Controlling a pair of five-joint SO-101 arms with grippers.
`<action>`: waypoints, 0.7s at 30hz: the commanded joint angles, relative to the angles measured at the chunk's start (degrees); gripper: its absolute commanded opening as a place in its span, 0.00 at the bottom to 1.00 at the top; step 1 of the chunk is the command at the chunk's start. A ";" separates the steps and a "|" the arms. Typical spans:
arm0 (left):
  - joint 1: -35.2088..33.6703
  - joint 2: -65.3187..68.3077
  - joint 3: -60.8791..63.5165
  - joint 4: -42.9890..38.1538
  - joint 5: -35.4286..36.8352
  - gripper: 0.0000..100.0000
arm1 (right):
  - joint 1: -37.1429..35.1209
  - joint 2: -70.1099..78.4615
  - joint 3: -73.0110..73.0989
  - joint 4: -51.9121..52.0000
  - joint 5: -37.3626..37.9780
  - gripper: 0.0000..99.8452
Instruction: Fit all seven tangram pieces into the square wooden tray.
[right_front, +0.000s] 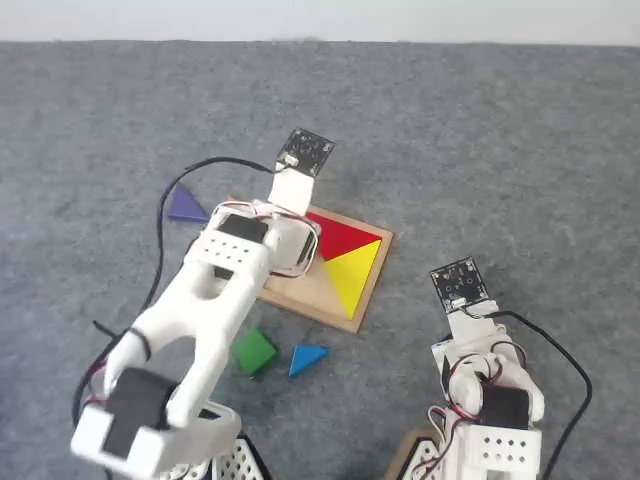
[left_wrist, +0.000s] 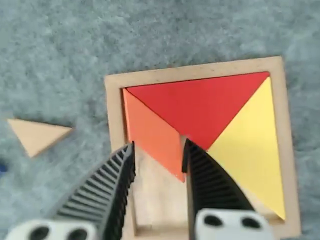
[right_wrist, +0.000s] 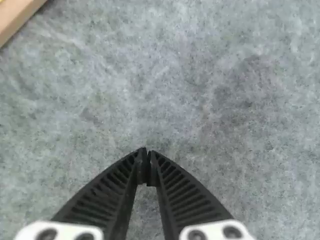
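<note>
The grey, felt-covered table (right_front: 500, 130) carries a square wooden tray (right_front: 310, 298) near its middle, a purple triangle (right_front: 186, 206) to the tray's left, a pale wooden triangle (left_wrist: 37, 135) near the tray, and a green block (right_front: 254, 351) beside a blue triangle (right_front: 307, 358) toward the near edge.

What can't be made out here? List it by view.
High view: the left arm covers much of the wooden tray, hiding what lies beneath.
Left wrist view: the left gripper and the frame's edge hide the tray's near side; whether it touches the orange piece is unclear.
Right wrist view: a wooden edge is cut off at the corner; what it belongs to is unclear.
</note>
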 joint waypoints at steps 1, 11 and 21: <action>0.53 6.24 -6.11 -1.58 -0.09 0.15 | -0.22 -0.92 0.97 0.13 0.44 0.01; 0.53 14.24 -11.91 7.82 -0.26 0.14 | -0.22 -0.92 0.97 0.13 0.44 0.01; 1.05 13.45 -9.54 14.95 -2.81 0.14 | -0.22 -0.92 0.97 0.13 0.44 0.01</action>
